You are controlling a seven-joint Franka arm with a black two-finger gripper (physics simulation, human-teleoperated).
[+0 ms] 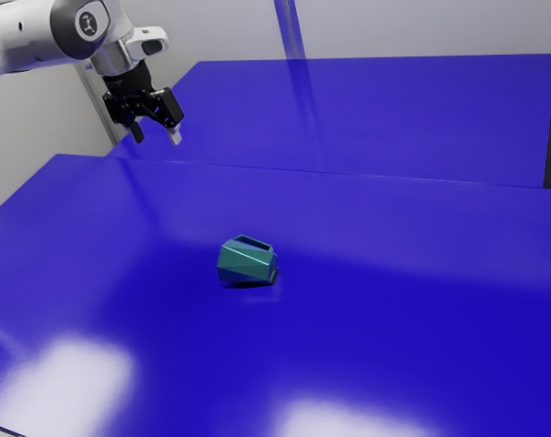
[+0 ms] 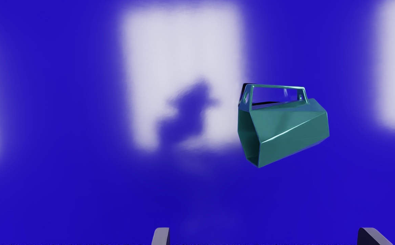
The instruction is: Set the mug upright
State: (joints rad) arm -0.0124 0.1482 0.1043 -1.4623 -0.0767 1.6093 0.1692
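A shiny blue worktop (image 1: 393, 319) is being seen, and bright patches of light (image 2: 184, 44) are shining on it. A dark shadow (image 2: 187, 119) is cutting into one bright patch beside the mug (image 2: 292, 126). At the back, another flat blue top (image 1: 421, 118) is being shown, with a pale wall (image 1: 421, 27) rising behind it. A blue strip (image 1: 289, 27) is running up that wall.

The green mug is lying on its side on the worktop, near the middle of the exterior view. Its long axis is being laid flat, running mostly between the exterior view's left and right, with a small slant. In the wrist view, its open mouth (image 2: 250, 136) is facing sideways, toward one finger's side, and its bottom end is pointing toward the other's. Its handle (image 2: 275, 86) is being seen on the side away from the fingertips.

The hand (image 1: 157, 137) is being held open, with its two tips set well apart. It is hanging up high at the exterior view's left, well apart from the mug.
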